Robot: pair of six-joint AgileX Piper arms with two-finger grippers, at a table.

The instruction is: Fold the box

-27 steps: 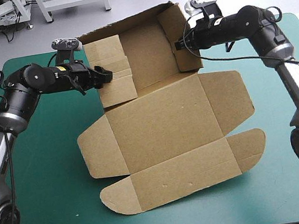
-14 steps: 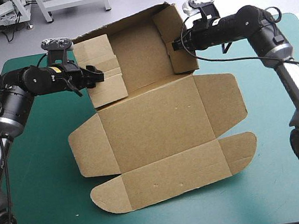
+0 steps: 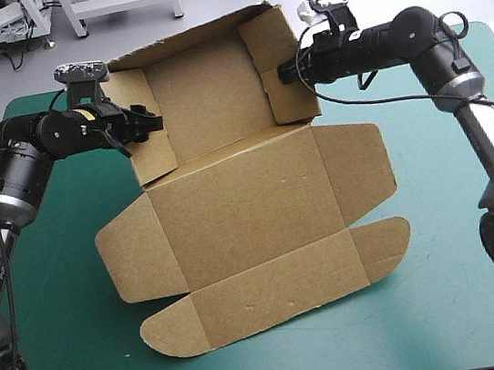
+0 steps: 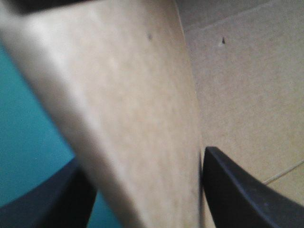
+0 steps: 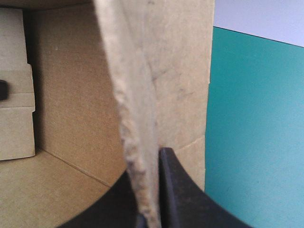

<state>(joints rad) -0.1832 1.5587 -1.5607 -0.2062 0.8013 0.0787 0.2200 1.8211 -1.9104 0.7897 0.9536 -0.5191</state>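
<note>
Brown board covers the middle of the teal-green surface [image 3: 69,357]. The box [image 3: 251,212] lies there half formed, with its back wall [image 3: 205,80] and two side walls raised toward the far edge and the lid part [image 3: 271,292] flat toward the near edge. The left jaws are still open around the left side wall [image 3: 152,148], and the right jaws are almost closed on the right side wall [image 3: 275,71]; the right jaws pinch only the sheet. I judge that the step in hand is to stand these side walls up and tuck them. To do it well, both arms should turn their wall along its crease at the same pace, without pulling outward, because the board may slip from so thin a grip or the back wall may fall backward. Only the high view gives the whole layout, with the rounded flaps of the lid. The left wrist view adds one black finger [image 4: 237,190] on each face of the wall. The right wrist view shows its wall edge-on between the fingers [image 5: 178,190], and the inside of the tray beyond.
</note>
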